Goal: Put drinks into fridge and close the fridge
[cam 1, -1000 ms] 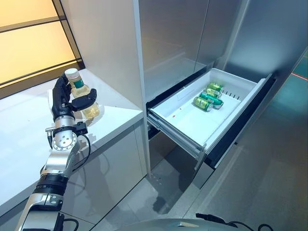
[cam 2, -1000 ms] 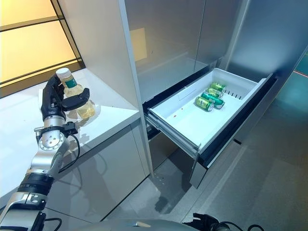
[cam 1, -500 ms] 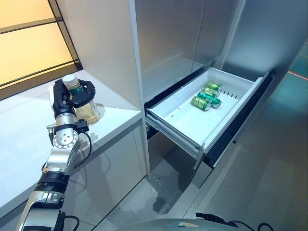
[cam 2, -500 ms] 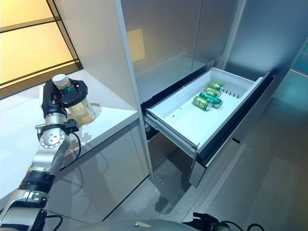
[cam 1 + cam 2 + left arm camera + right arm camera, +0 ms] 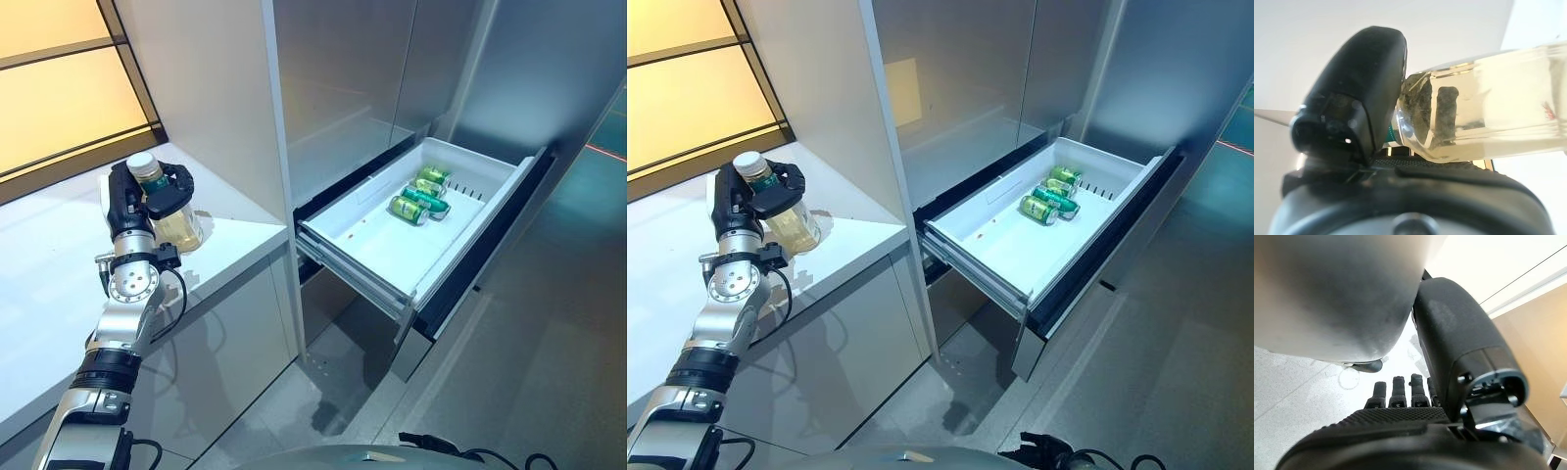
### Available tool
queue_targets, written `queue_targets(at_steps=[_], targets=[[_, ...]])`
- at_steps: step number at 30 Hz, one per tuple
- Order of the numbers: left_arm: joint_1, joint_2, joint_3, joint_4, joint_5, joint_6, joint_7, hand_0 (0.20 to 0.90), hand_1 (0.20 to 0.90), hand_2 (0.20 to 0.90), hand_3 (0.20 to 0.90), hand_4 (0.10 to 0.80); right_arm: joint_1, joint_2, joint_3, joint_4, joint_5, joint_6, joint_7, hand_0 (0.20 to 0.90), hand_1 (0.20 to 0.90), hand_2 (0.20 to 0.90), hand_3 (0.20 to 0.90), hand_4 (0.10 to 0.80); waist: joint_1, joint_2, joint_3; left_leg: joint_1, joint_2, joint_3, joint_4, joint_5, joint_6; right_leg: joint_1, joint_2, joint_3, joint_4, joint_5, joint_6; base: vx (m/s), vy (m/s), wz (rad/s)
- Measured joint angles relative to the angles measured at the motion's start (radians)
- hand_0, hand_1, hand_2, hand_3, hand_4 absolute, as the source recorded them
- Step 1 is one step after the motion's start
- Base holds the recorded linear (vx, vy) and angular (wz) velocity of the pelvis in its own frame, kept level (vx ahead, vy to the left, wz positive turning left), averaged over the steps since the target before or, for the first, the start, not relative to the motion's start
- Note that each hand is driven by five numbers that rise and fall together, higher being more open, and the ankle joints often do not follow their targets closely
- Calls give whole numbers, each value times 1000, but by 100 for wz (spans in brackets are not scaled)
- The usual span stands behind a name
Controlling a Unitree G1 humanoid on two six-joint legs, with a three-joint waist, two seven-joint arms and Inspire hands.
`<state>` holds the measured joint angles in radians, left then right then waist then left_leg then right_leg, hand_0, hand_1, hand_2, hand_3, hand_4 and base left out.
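- Dark left hand is raised above its silver-grey forearm over the white counter, wrist roughly vertical, palm turned toward the fridge side.
- Its fingers and thumb are curled round the upper body and neck of a clear bottle filled with pale yellow drink; the left wrist view shows the thumb pressed against the bottle shoulder and dark fingers visible through the liquid on the far side.
- Bottle long axis is close to upright, white cap uppermost and tilted slightly away from the fridge; the base is at or just above the counter, and contact cannot be confirmed.
- Bottle position: near the counter's front right corner, beside the tall grey cabinet panel, well apart from the drawer.
- Fridge drawer is pulled fully out, white tray exposed. Four green cans lie on their sides, touching one another, at the tray's far right end; the remainder of the tray is bare.
- Right hand appears in its own wrist view and partly at the bottom edge of both eye views: fingers straight in a row, thumb extended, nothing held, pale speckled floor beyond it.
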<state>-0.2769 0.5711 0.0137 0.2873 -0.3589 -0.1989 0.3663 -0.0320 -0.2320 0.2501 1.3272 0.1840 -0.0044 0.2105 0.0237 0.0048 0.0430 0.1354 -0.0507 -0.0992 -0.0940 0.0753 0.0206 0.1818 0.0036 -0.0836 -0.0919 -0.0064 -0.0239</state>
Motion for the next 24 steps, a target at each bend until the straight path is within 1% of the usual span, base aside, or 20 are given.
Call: queue_targets(at_steps=[2, 17, 24], targets=[[1, -10, 0, 0, 0, 0, 2, 900, 900, 900, 900, 800, 0, 0, 0, 0, 0, 0, 0, 900, 900, 900, 900, 800, 0, 0, 0, 0, 0, 0, 0, 0, 0, 0, 0, 0, 0, 0, 0, 0, 0, 0], [4, -12, -2, 0, 0, 0, 2, 900, 900, 900, 900, 800, 0, 0, 0, 0, -1, 0, 0, 900, 900, 900, 900, 800, 1, 1, 0, 0, 0, 0, 0, 0, 0, 0, 0, 0, 0, 0, 0, 0, 0, 0], [4, -28, -2, 0, -1, 0, 4, 900, 900, 900, 900, 800, 0, -1, 0, 0, -2, -2, 0, 900, 900, 900, 900, 800, 1, 2, -1, 0, 0, 0, 0, 0, 0, 0, 0, 0, 0, 0, 0, 0, 0, 0]])
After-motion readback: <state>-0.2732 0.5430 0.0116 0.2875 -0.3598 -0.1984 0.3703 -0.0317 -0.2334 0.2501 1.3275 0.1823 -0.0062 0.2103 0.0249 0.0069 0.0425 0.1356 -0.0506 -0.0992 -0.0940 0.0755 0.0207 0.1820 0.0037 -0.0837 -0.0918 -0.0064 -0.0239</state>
